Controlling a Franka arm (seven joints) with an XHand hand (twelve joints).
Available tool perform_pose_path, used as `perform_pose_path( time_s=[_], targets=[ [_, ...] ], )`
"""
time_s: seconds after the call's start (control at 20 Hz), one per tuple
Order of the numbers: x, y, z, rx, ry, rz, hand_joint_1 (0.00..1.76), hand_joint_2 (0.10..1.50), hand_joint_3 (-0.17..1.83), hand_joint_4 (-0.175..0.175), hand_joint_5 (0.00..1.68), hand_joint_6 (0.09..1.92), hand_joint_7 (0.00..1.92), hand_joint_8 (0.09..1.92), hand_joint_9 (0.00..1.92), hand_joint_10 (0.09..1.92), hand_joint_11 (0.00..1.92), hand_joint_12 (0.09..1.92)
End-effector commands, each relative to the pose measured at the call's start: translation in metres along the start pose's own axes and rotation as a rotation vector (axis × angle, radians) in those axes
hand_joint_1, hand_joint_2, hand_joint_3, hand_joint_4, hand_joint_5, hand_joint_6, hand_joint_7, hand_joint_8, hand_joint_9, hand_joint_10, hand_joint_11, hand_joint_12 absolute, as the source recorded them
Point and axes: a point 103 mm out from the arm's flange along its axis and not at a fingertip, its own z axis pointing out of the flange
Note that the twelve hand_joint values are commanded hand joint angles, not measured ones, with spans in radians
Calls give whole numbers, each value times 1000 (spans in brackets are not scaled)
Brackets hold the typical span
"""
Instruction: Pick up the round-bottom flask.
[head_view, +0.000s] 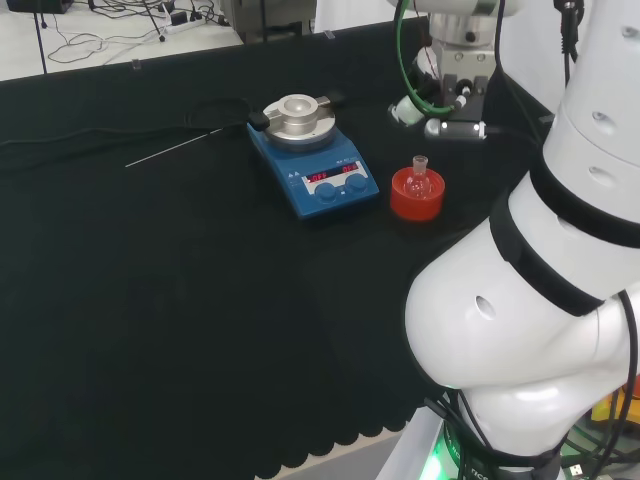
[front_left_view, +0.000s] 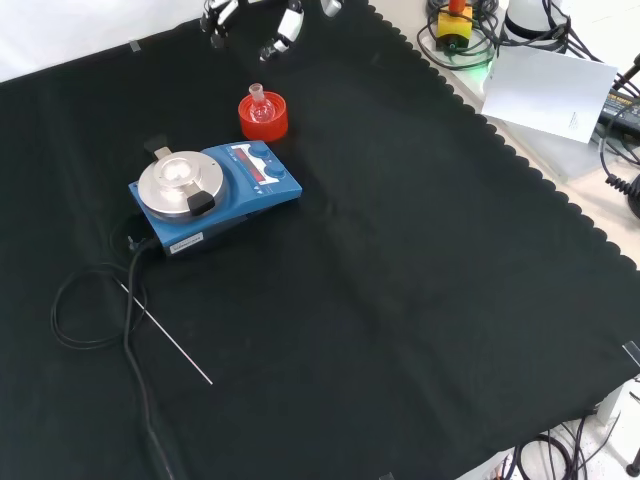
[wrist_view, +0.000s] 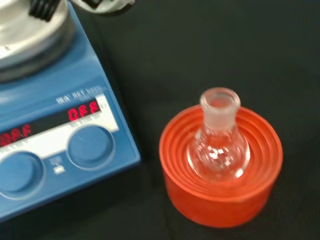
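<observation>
Our hand hangs above and beyond the flask, which stands neck-up in its red stand; its fingers are partly open.

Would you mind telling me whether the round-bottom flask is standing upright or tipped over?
Upright: the round-bottom flask sits in its red ribbed stand, neck pointing up, beside the blue hotplate stirrer. It looks empty.
</observation>
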Motion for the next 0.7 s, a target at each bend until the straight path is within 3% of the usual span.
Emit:
perform_pose_path(
  time_s=[0.05,0.7],
  targets=[
    [-11,14,33,10,10,34,852,736,605,-60,554,387,149,648,328,716,0,1380],
    [-38,19,76,49,23,63,902,675,667,-62,573,481,176,670,344,720,0,1382]
  ],
)
